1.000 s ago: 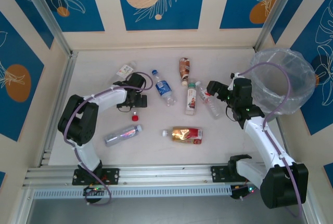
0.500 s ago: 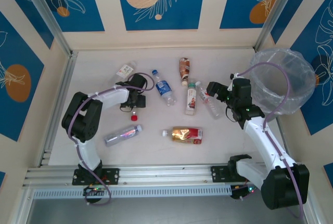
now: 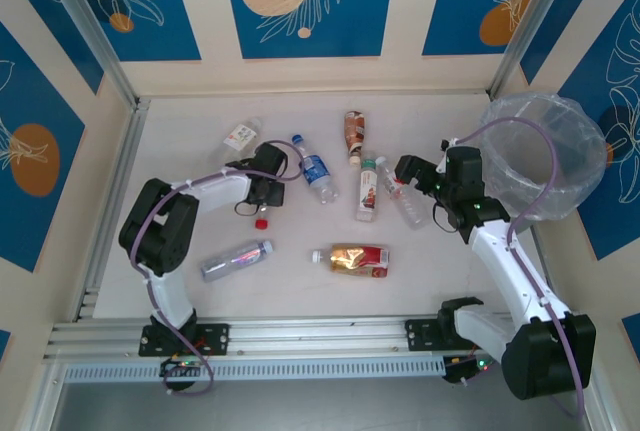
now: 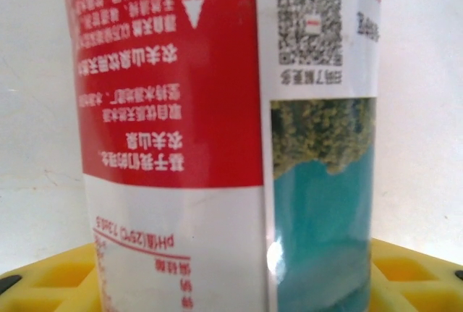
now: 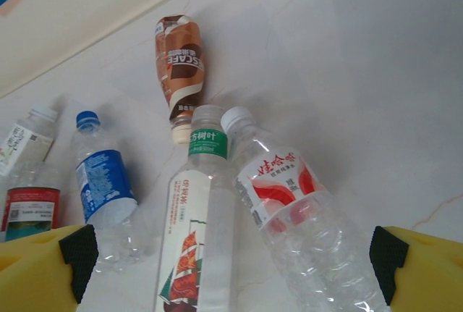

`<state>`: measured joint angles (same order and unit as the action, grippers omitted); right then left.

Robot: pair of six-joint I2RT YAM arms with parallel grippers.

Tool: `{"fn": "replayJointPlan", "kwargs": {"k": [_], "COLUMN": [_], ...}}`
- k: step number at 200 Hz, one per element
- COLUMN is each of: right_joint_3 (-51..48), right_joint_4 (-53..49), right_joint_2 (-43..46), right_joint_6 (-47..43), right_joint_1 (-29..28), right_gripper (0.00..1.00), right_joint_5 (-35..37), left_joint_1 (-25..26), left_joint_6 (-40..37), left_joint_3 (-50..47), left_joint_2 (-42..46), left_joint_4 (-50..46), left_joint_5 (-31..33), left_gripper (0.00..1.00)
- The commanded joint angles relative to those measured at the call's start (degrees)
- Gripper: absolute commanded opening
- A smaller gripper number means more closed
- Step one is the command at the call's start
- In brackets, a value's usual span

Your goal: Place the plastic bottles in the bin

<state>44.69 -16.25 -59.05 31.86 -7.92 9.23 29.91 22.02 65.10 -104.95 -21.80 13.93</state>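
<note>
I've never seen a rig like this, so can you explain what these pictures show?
Two robot arms are bolted to a table, each ending in two-finger jaws. The wide picture looks down from above; the two close-ups come from wrist cameras. Plastic bottles lie scattered on it, and a bag-lined bin stands at the right. The left arm has its jaws either side of a red-labelled bottle; whether they grip it is unclear. The right arm has open jaws over lying bottles.
</note>
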Motion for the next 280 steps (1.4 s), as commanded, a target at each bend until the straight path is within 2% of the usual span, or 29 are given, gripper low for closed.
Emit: {"fn": "replayJointPlan", "kwargs": {"k": [1,38,82,139,167,216,266,280], "right_joint_3": [2.6,2.8,8.2,10.0,11.2,12.1,14.7,15.2], "right_joint_4": [-0.8,2.0,3.3,14.0,14.2,12.1,11.1,10.2], "right_joint_2": [-0.9,-1.5,-7.3,-10.7,-11.0,-11.1,-13.5,-14.1], "right_joint_6": [4.1,9.1,13.7,18.5,17.7,16.4,15.8,15.9], "right_joint_1": [-0.4,-0.5,-1.0,-3.5,-5.2,-7.3,-8.7,-8.9], "right_gripper": [0.99,0.99,1.0,0.99,0.99,0.99,1.0,0.92], "right_joint_5": [-4.3,-12.1,-29.8,-37.1,-36.6,-29.6,-28.3,-27.0], "left_joint_1": [1.1,2.0,5.1,10.6,12.7,14.2,16.3,16.7], "left_joint_6": [-2.9,-5.8,-9.1,-10.6,-10.9,-10.8,-12.9,-13.5], "left_joint_3": [-1.7,-4.6,-6.3,-4.3,-2.6,-0.6,1.4,1.9], "left_joint_2": [4.1,9.4,15.9,17.9,17.4,16.1,14.7,14.4], "left_joint_4": [3.3,7.9,14.0,19.5,21.3,24.3,24.0,24.2], "left_joint_5": [-1.4,-4.3,-10.9,-21.0,-26.0,-34.0,-34.8,-34.9], "left_gripper": [0.57,0.57,0.57,0.57,0.57,0.57,0.57,0.57]}}
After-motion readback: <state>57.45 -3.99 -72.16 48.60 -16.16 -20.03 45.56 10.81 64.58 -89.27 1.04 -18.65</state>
